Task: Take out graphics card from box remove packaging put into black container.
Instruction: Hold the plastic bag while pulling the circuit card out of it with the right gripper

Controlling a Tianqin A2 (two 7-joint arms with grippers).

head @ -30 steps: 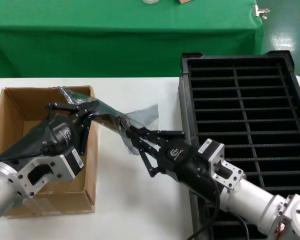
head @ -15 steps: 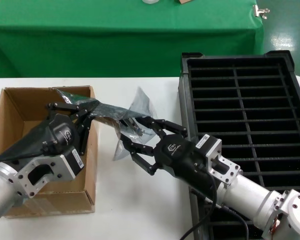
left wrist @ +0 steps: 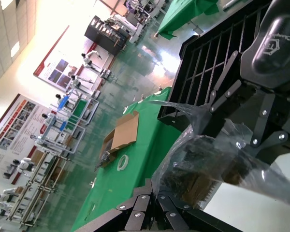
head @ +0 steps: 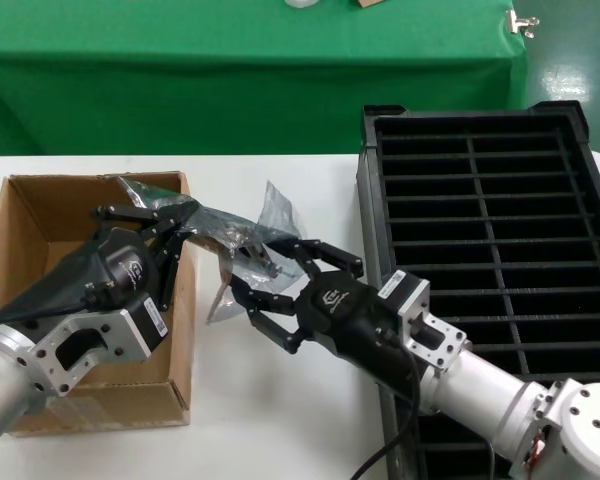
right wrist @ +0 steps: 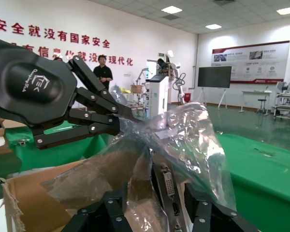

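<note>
Head view: the bag [head: 242, 238] hangs stretched in the middle of the frame, above the white table [head: 280, 420], between the two grippers. The left gripper [head: 170, 222], at centre left over the right wall of the box [head: 40, 215], has its fingers pinched together on the bag's left end. The right gripper [head: 265, 275], at lower centre, has its fingers spread around the bag's right end, which sticks up crumpled; I cannot tell whether they press on it. In the right wrist view the card [right wrist: 168, 186] shows inside the bag [right wrist: 183, 140], its bracket with a white port low in the centre of the frame. The black container [head: 490, 230] fills the right side of the head view, beside the right arm.
</note>
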